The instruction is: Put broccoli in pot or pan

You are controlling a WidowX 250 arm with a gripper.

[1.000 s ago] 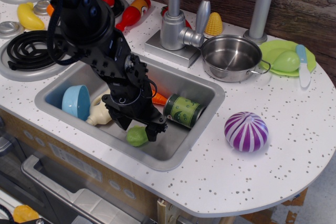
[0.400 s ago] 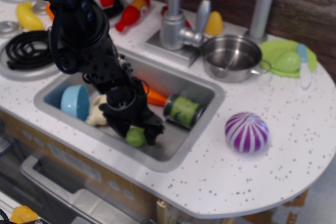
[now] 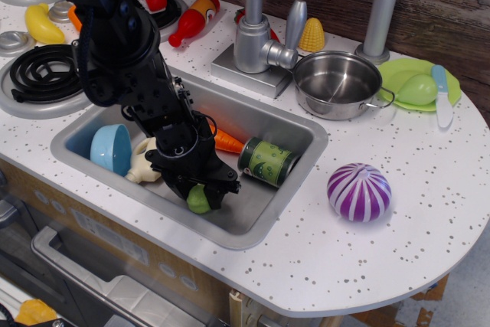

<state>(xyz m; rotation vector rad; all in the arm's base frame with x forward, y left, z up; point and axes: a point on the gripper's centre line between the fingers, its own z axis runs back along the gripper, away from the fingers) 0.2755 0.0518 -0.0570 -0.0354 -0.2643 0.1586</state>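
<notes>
The broccoli (image 3: 199, 201), a small light-green lumpy ball, lies on the sink floor near the front wall. My black gripper (image 3: 200, 195) reaches down into the sink and its two fingers stand on either side of the broccoli, close against it. I cannot tell whether they are clamped on it. The shiny steel pot (image 3: 337, 83) stands empty on the counter behind the sink's right corner, beside the faucet, its wire handle pointing right.
In the sink (image 3: 298, 129) lie a light-blue bowl (image 3: 111, 148), a cream bottle (image 3: 145, 165), an orange carrot (image 3: 227, 142) and a green can (image 3: 268, 162). A purple striped onion (image 3: 359, 191) sits on the counter at right. The faucet (image 3: 256, 36) and a green plate (image 3: 417, 82) flank the pot.
My gripper has shifted slightly down, so its fingers now straddle the broccoli instead of standing just beside it. The broccoli has stayed where it was.
</notes>
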